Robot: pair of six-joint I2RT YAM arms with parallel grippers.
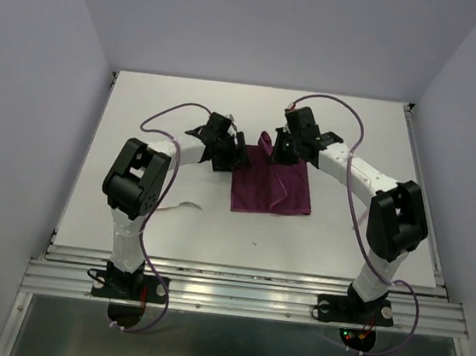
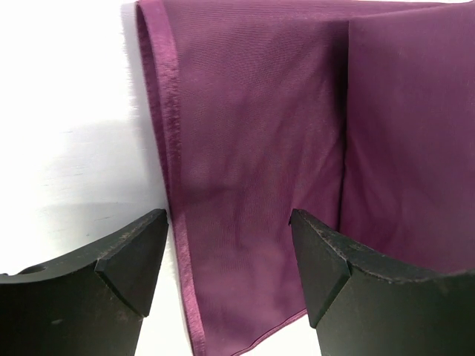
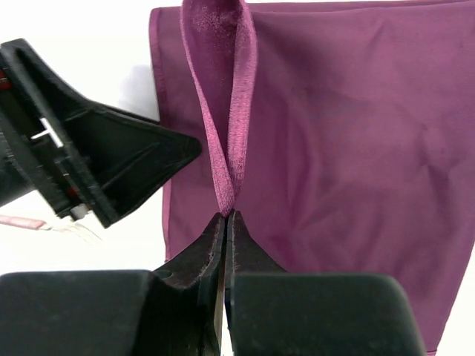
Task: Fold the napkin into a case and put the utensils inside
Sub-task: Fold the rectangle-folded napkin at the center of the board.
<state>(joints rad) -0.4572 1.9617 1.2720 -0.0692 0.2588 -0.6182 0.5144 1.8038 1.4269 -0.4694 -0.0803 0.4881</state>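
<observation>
The burgundy napkin [image 1: 271,190] lies flat mid-table as a partly folded rectangle, with a layer edge running down it [image 2: 345,133]. My right gripper [image 3: 228,213] is shut on a pinched strip of the napkin [image 3: 223,111], which it lifts above the rest of the cloth at the far edge [image 1: 265,140]. My left gripper [image 2: 228,222] hangs open over the napkin's hemmed left edge [image 2: 167,126], its fingers apart and holding nothing. One of the utensils, with a pale pink handle [image 3: 22,221] and thin metal tines, lies on the table to the left of the cloth. No case is in view.
A pale slim object [image 1: 185,205] lies on the white table [image 1: 341,250] near the left arm's elbow. The left gripper's body [image 3: 111,163] stands close beside the right gripper's pinch. Purple cables loop from both arms. Grey walls enclose the table.
</observation>
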